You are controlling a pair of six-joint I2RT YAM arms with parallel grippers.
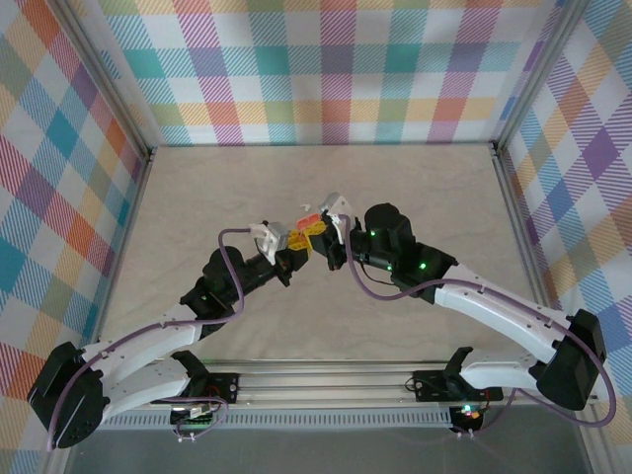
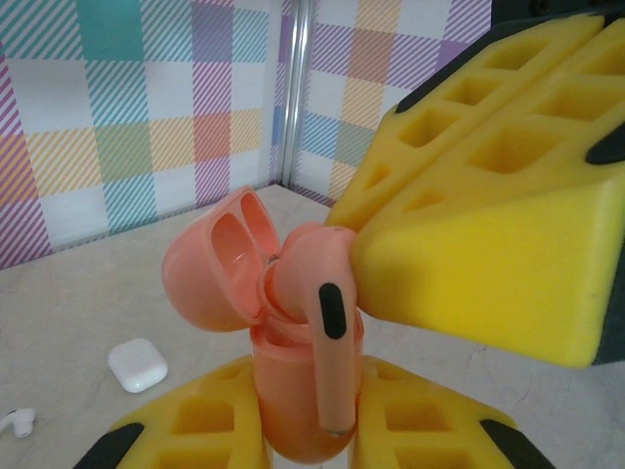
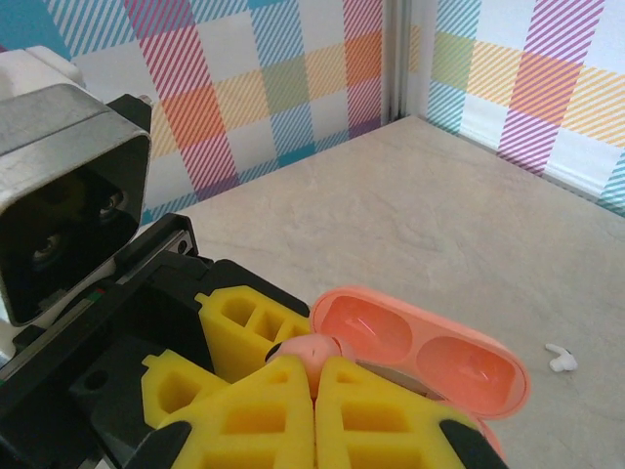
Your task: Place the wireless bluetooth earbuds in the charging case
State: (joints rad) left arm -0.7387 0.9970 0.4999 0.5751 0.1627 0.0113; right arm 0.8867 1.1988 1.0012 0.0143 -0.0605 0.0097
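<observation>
Worktop: pale beige, faintly marbled flat surface [image 1: 316, 188], matte.
Back wall: pastel plaid cloth panel [image 1: 326, 69] in teal, pink, orange, yellow and purple.
Side walls: matching plaid cloth, left [image 1: 59, 197] and right [image 1: 583, 148].
Frame: silver metal strips [image 1: 104, 74] along the wall corners.
Near edge: silver slotted metal rail [image 1: 326, 380].
Light: soft, even, faint shadows.

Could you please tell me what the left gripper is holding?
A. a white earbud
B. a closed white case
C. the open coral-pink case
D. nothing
C: the left gripper clamps the coral-pink case, lid open, while the right gripper holds a coral-pink earbud at its opening.
</observation>
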